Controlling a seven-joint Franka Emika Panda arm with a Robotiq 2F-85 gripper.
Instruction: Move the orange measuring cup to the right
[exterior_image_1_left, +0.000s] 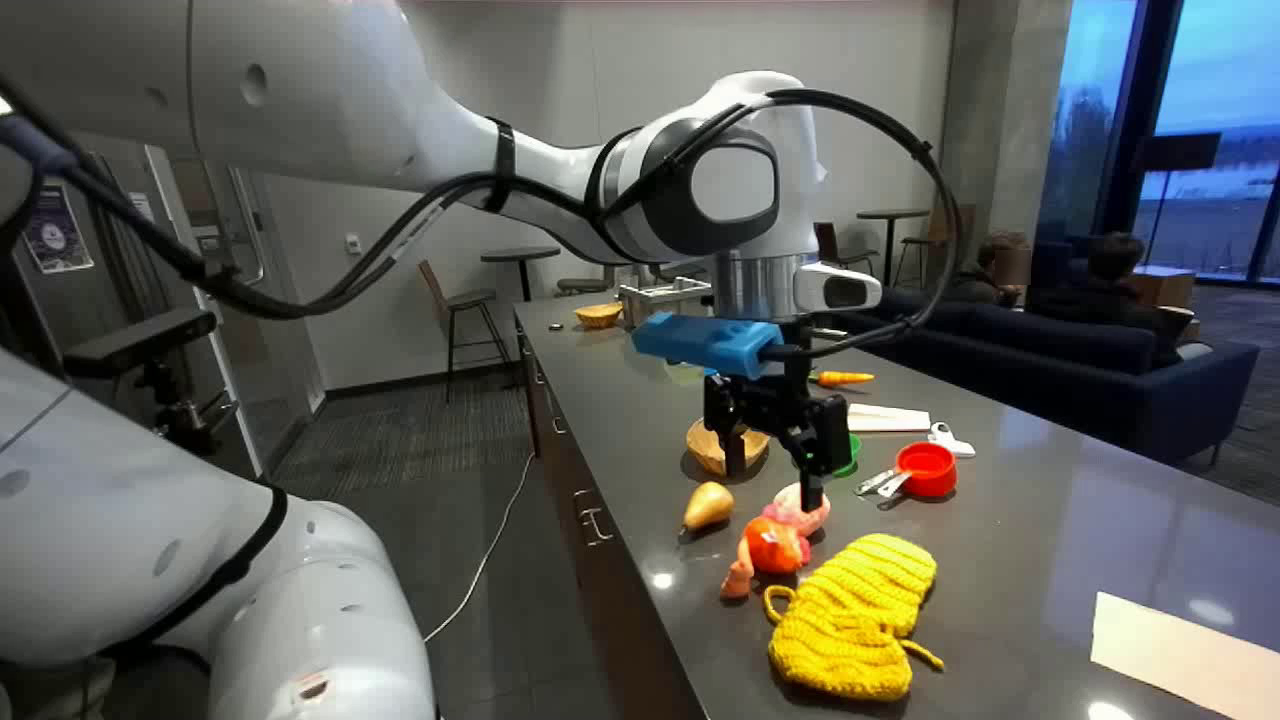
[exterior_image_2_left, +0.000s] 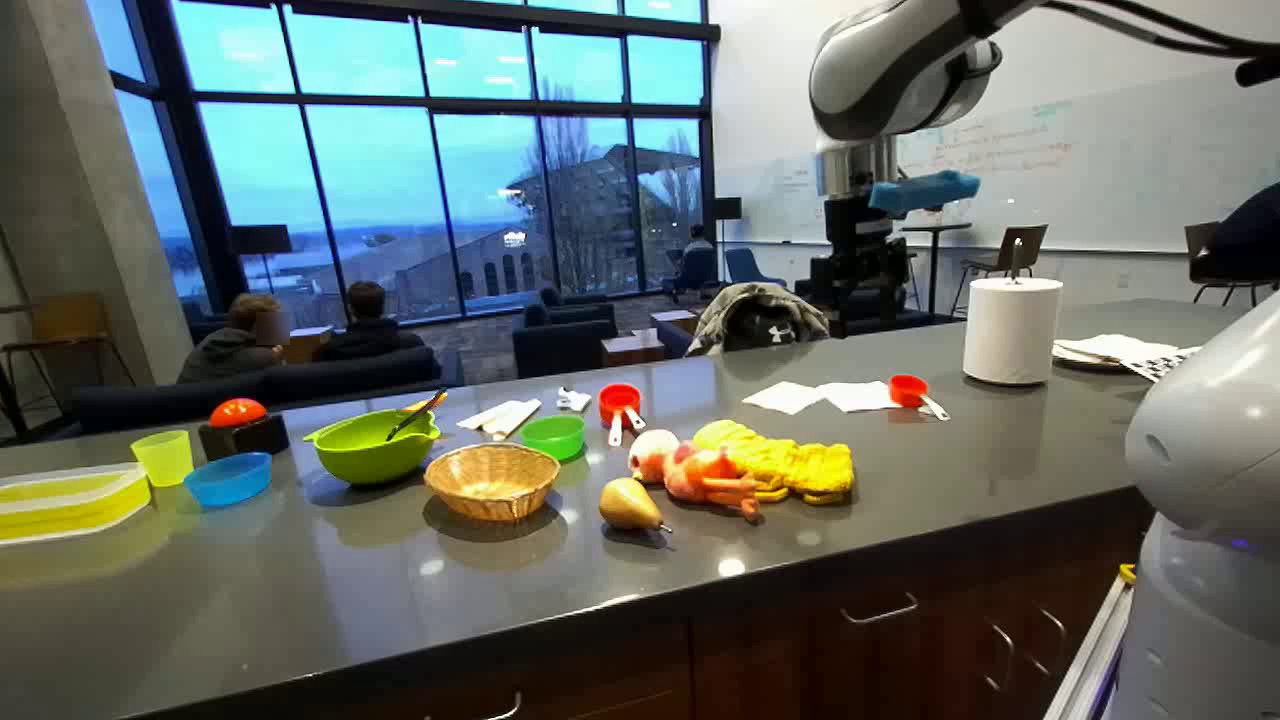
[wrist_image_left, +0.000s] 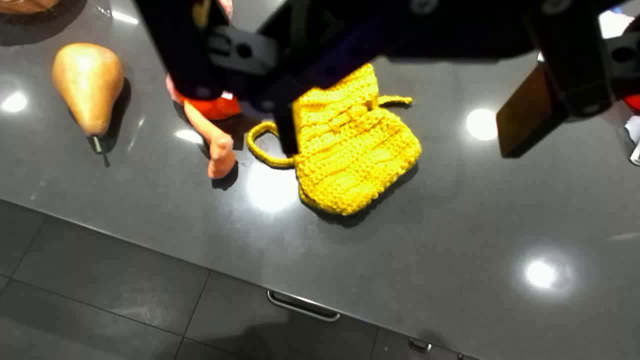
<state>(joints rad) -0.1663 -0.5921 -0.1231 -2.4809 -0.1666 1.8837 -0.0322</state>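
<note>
Two red-orange measuring cups show in an exterior view. One cup (exterior_image_2_left: 619, 402), with two short handles, stands behind the pinkish-red lumpy thing. Another cup (exterior_image_2_left: 908, 390) stands on white paper farther right, its handle pointing right. An exterior view shows one such cup (exterior_image_1_left: 928, 470) beside the gripper. In the wrist view only a sliver of a red cup (wrist_image_left: 633, 101) shows at the right edge, mostly behind a finger. My gripper (exterior_image_1_left: 774, 474) hangs above the counter, apart from the cups. In the wrist view the gripper (wrist_image_left: 406, 136) has its fingers wide apart with nothing between them.
The yellow cloth (wrist_image_left: 357, 155) lies below the gripper, next to the pinkish-red lumpy thing (exterior_image_2_left: 700, 474). A pear (exterior_image_2_left: 630, 504), wicker basket (exterior_image_2_left: 492, 482) and green round cup (exterior_image_2_left: 554, 437) stand left. A paper roll (exterior_image_2_left: 1012, 332) stands right. The counter's edge (wrist_image_left: 150, 249) crosses the wrist view.
</note>
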